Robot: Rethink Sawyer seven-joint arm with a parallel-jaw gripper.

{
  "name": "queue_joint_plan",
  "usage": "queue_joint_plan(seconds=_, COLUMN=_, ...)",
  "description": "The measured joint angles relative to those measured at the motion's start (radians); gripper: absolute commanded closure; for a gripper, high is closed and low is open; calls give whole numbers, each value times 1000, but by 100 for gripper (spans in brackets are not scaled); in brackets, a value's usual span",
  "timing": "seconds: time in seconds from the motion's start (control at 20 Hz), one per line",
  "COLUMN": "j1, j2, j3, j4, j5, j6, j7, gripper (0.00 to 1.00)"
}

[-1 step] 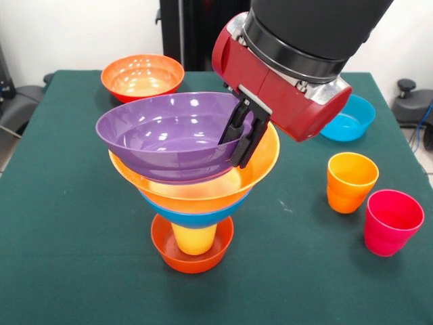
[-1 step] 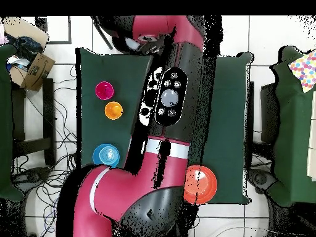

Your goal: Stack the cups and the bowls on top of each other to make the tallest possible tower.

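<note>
Tower (image 1: 195, 196) of nested glossy plastic stands near the middle of the green cloth tabletop (image 1: 67, 237) in the front view: a small red-orange bowl (image 1: 192, 254) at the base, a yellow cup (image 1: 194, 238) upright in it, then a large blue bowl (image 1: 196, 218), a large light orange bowl (image 1: 260, 169) and, on top, a purple bowl (image 1: 169, 135) sitting tilted and shifted toward nine o'clock. The robot's hand (image 1: 242, 132) has its black fingers closed over the purple bowl's rim at the three o'clock side, one finger inside and one outside. The step in hand looks like seating this bowl. Judging by the tilt, the next move calls for levelling and centring it before letting go, since the narrow cup below gives little support. Still loose are a medium red-orange bowl (image 1: 143, 76) at eleven o'clock, a small teal-blue bowl (image 1: 348, 118) at two o'clock, and an orange cup (image 1: 350, 181) and pinkish red cup (image 1: 392, 222) at three to four o'clock. A white wall rises behind.

From overhead, the red and black arm (image 2: 166, 123) covers the tower and the hand entirely. The pinkish red cup (image 2: 104, 91), orange cup (image 2: 114, 110) and teal-blue bowl (image 2: 106, 155) lie along the nine o'clock side, the red-orange bowl (image 2: 200, 184) at five o'clock. White floor tiles, cables (image 2: 58, 123) and a cardboard box (image 2: 31, 65) surround the tabletop.
</note>
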Motion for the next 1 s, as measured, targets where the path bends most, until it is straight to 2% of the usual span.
queue_joint_plan(seconds=0.2, j1=5, j2=-6, j3=2, j4=22, j5=0, j6=0, j7=0, gripper=100)
queue_joint_plan(seconds=0.6, j1=32, j2=-45, j3=22, j4=140, j5=-1, j6=-11, j7=0, gripper=100)
queue_joint_plan(seconds=1.0, j1=41, j2=-63, j3=34, j4=181, j5=-6, j6=-25, j7=0, gripper=100)
